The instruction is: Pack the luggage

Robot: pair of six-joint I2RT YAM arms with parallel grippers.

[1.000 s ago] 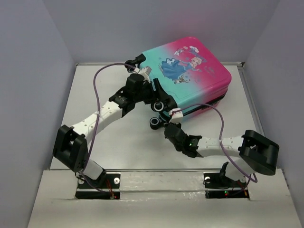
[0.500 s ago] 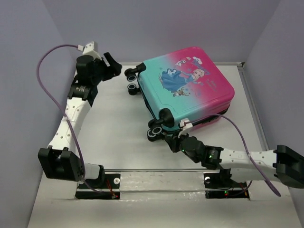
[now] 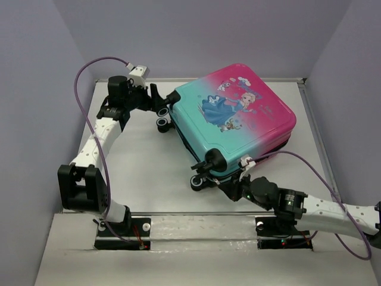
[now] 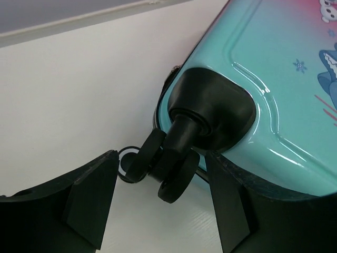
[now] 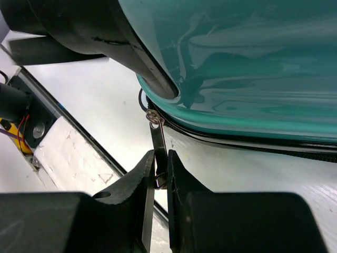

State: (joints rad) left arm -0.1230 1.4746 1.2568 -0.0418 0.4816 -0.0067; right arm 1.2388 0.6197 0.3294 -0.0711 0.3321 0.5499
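Observation:
The luggage (image 3: 238, 116), a closed pink-to-teal hard shell with a princess print, lies flat on the table, right of centre. My left gripper (image 3: 156, 102) is at its rear left corner. In the left wrist view it (image 4: 160, 211) stands open around a black caster wheel (image 4: 168, 168) without touching it, with the teal shell (image 4: 274, 95) just behind. My right gripper (image 3: 233, 180) is under the luggage's near corner. The right wrist view shows it (image 5: 161, 168) shut on the metal zipper pull (image 5: 158, 142), which hangs from the black zipper seam below the teal shell (image 5: 237, 63).
Grey walls enclose the white table (image 3: 143, 161) on three sides. A black rail (image 3: 190, 213) runs along the near edge by the arm bases. A second wheel pair (image 3: 199, 179) sticks out at the luggage's near corner, close to my right gripper.
The left arm swung out to the far left, then back to the rear wheel. The right arm drew back toward the near edge with the zipper pull. The luggage turned and shifted.

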